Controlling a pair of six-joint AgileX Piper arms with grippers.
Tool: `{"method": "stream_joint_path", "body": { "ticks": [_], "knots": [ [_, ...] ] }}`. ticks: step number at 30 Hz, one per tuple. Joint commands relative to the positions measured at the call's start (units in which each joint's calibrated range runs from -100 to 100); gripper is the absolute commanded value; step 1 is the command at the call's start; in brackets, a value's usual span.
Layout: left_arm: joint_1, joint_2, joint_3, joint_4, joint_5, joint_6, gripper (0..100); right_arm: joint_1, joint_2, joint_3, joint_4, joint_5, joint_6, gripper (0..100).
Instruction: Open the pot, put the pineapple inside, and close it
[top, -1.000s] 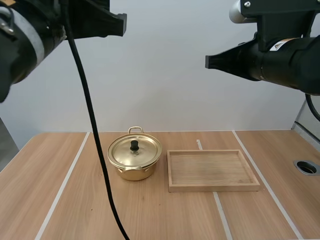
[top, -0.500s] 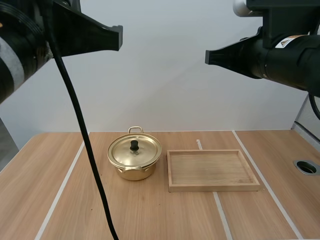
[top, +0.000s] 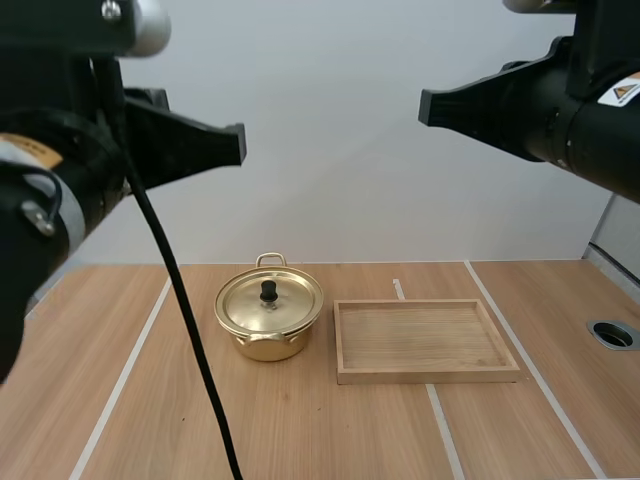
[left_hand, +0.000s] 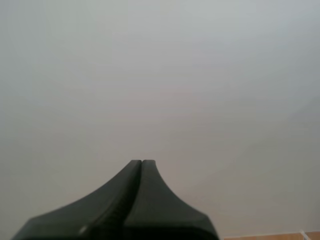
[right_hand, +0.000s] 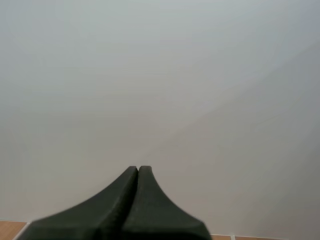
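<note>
While the lid (top: 285, 305) sits closed on the pot (top: 285, 346), its black knob (top: 268, 291) stands upright at the centre. The pot is gold-coloured, with one loop handle on its far side and another on its near side. It stands on the wooden table (top: 300, 430), left of the table's middle, between two pale lines that run along the tabletop.

Just beside the pot, on its right and not touching it, lies a shallow wooden tray (top: 428, 376) with low walls. Its long side runs across the table.

Both arms are held high, well apart from the pot and the tray. The left gripper (top: 240, 143) hangs up and to the left of the pot, its tip pointing right. The right gripper (top: 422, 107) hangs above the tray's side of the table, its tip pointing left. The two tips face each other across a wide gap, with the pot far below it.

In the left wrist view the left gripper (left_hand: 141, 162) has its two fingers pressed together as one dark wedge, with nothing between them. The right wrist view shows the right gripper (right_hand: 138, 169) the same way, fingers closed together and holding nothing. Each wedge stands out against a plain pale wall (top: 330, 180).
</note>
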Motion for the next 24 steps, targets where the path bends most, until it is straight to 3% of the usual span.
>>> {"method": "stream_joint_path", "body": {
  "ticks": [1,14,19,24],
  "knots": [
    [0.11,-6.7,11.3,2.4,0.1,-4.9,0,-0.3,-7.4,6.6,0.7,2.0,2.1,0],
    [0.11,-16.5,28.3,12.9,0.9,-10.3,0,-1.1,-21.6,31.2,-0.6,2.7,2.4,0],
    [0.11,-16.5,29.9,17.8,1.4,-15.6,0,-1.1,-21.6,34.5,-1.0,0.6,2.4,0],
    [0.11,-16.5,30.0,18.2,1.6,-16.0,0,-1.1,-21.6,34.5,-1.0,1.5,2.1,0]
  ]
}}
